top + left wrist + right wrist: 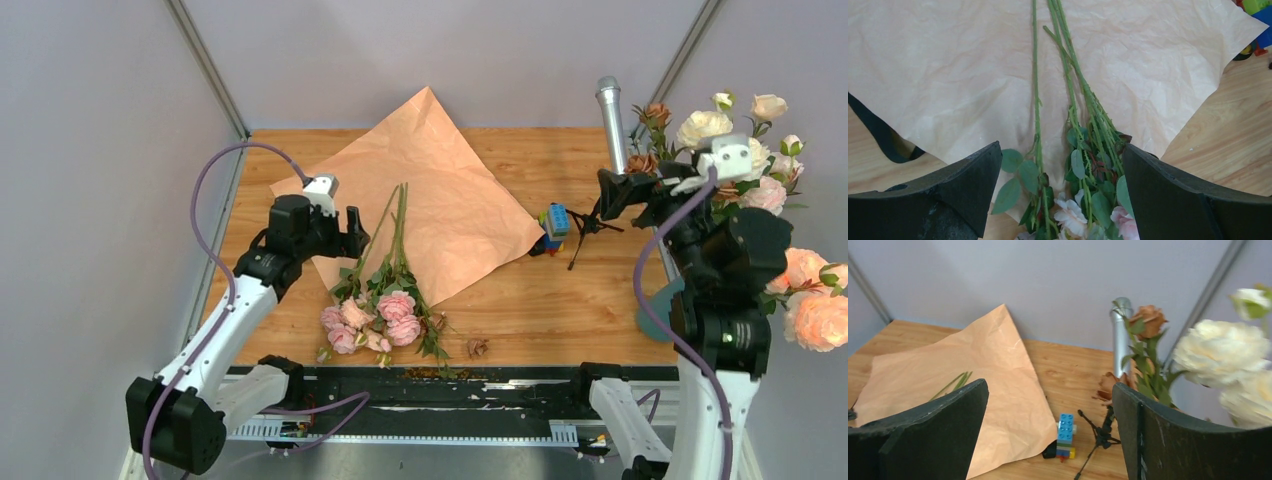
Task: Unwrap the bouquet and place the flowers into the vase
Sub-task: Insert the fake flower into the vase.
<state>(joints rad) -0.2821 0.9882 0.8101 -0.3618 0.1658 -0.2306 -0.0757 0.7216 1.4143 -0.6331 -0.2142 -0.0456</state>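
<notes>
Shows the bouquet (397, 268) unwrapped, its tan kraft paper (440, 190) spread open and flat as a creased diamond on the table (600, 320). Shows the flowers (372, 322) lying loose across the sheet's near-left edge. Pink and cream heads bunched on bare wood at the near side. Leafy green stems (1068, 75) running back over the paper, one slightly apart to the left. Note a dried brown bloom (477, 347) lying apart, right of the heads. Note the teal vase (655, 310) at the right edge, mostly hidden.
</notes>
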